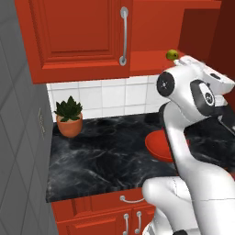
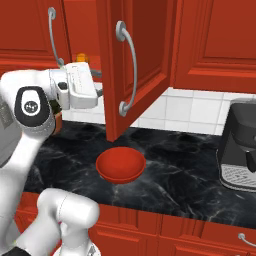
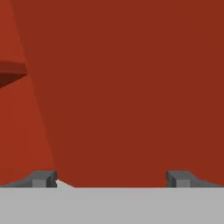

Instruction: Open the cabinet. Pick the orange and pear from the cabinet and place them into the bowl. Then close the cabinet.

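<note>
The cabinet [image 1: 78,32] keeps its left door shut, while its right door [image 2: 145,60] is swung wide open over the counter. On the open shelf lies the pear [image 1: 172,55], just left of my white hand. The orange [image 2: 81,57] peeks out above the hand, deeper in the cabinet. My gripper [image 3: 111,179] is open, both fingertips [image 3: 43,178] far apart with nothing between them, facing a bare red inner wall. From the right base view the gripper [image 2: 99,84] reaches in beside the open door. The red bowl [image 2: 121,166] rests on the black counter below.
A potted plant [image 1: 69,120] stands at the counter's back left near a grey wall. A dark coffee machine [image 2: 239,145] sits at the right. The open door's long silver handle [image 2: 128,70] hangs close to my hand. Red base cabinets [image 1: 124,215] run under the counter.
</note>
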Available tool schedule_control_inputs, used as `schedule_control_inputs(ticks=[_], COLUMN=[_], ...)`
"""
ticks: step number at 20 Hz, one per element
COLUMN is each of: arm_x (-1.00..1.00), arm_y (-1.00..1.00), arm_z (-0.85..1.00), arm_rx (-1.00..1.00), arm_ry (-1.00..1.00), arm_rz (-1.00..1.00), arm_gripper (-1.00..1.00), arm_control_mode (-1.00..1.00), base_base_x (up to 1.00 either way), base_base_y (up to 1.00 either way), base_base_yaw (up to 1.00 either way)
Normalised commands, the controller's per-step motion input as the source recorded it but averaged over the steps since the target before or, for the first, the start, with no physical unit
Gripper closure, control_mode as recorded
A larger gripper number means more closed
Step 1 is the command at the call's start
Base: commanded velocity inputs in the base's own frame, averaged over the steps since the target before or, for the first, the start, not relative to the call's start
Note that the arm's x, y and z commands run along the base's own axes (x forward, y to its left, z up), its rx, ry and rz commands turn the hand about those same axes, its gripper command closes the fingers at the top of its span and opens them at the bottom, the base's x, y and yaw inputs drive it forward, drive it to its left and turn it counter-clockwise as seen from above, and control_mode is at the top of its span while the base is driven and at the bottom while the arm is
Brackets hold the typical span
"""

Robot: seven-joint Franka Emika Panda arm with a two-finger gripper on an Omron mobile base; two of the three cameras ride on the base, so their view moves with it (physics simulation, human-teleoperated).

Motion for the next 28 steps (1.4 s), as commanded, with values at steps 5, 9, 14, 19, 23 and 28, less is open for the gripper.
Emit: schedule_control_inputs(ticks=[5,9,14,19,23,28], arm_x=[-0.96,-0.67,-0.17,0.0,0.15,0.5], arm_y=[0.28,0.3,0.77,0.94,0.85,0.61], arm_z=[0.18,0.08,0.0,0.0,0.0,0.0], arm_rx=[-0.12,-0.1,-0.16,-0.16,-0.11,-0.05], arm_ry=[-0.22,-0.04,0.0,0.0,0.0,0.0], arm_rz=[0.43,0.46,0.39,0.21,0.15,0.09], arm_gripper=[-1.0,-1.0,-1.0,-1.0,-1.0,-1.0], arm_control_mode=[-1.0,-1.0,-1.0,-1.0,-1.0,-1.0], base_base_x=[0.0,0.0,0.0,0.0,0.0,0.0], base_base_y=[0.0,0.0,0.0,0.0,0.0,0.0], base_base_yaw=[0.0,0.0,0.0,0.0,0.0,0.0])
